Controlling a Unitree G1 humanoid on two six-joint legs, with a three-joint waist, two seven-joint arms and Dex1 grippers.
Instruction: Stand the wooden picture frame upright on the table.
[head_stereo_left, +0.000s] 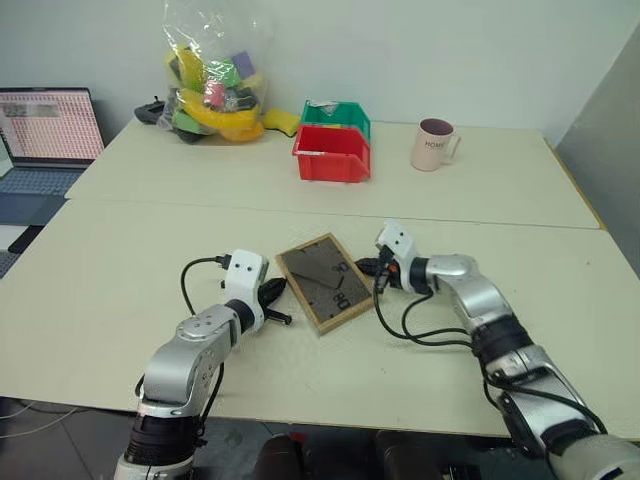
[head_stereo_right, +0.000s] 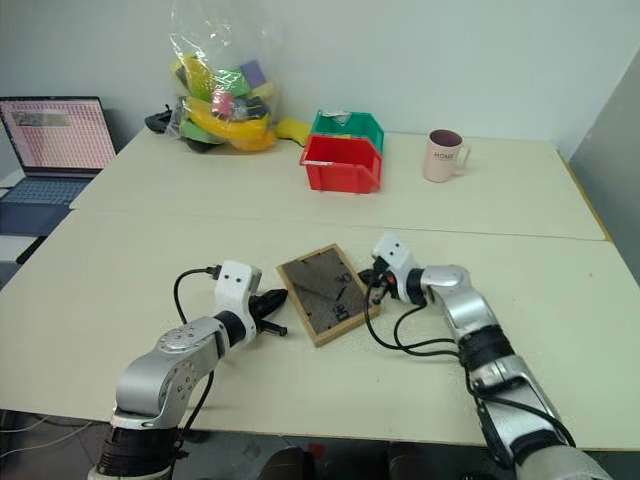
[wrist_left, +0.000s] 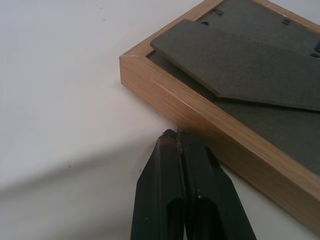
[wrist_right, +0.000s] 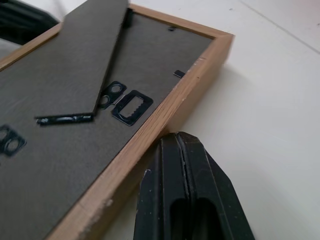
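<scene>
Currently – step: bracing frame sides before lifting
Wooden picture frame (head_stereo_left: 322, 281): face-down, centre of surface (head_stereo_left: 120, 260)
Left tool (head_stereo_left: 281, 305): pressed together
Right tool (head_stereo_left: 368, 267): pressed together
Next – likely open left tool

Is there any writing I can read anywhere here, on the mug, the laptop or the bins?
"HOME": on the pink mug.
Laptop screen: rows of text, too small to read.
Red bin: white label on its rim, unreadable.
Wooden picture frame: no writing visible on its back.
</scene>
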